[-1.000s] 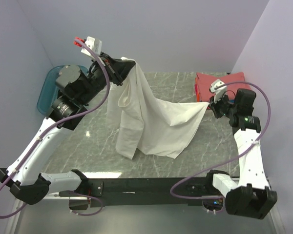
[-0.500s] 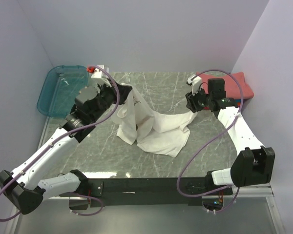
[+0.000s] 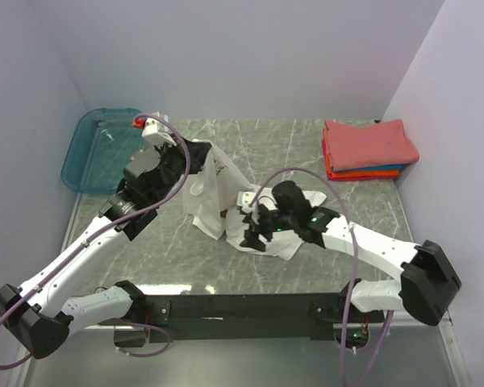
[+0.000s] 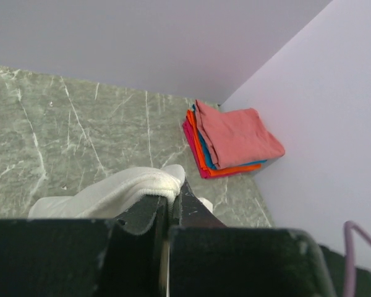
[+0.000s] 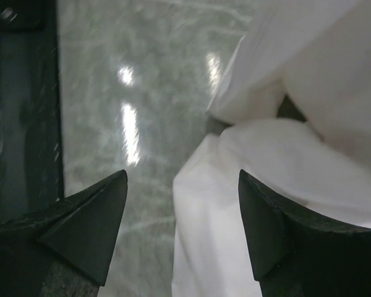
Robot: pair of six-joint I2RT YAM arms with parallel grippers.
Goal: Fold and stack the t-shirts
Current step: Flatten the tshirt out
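At mid-desk, left hand (image 4: 170,197) is pinched tight on a bunched edge of the white tee (image 3: 214,197) and holds that part up off the desk (image 3: 169,258). Right hand (image 5: 182,210) has its jaws wide apart and grips nothing. It hovers low over the tee's near edge, with cloth and bare desk both showing under its fingers (image 5: 89,223). The rest of the tee lies crumpled in a heap between the 2 hands; part of the print is visible. At the far right corner is the stack of folded tees (image 3: 369,149): coral on top, orange and blue below, well apart from the heap. At far left is the bin (image 3: 97,153).

Step, my read: spreading the tee flat, fold not started.
Next: right hand needs to close on 1 free corner or hem. Then both hands pull apart to lay the tee flat.
Risk: pinching 2 layers out of the heap.
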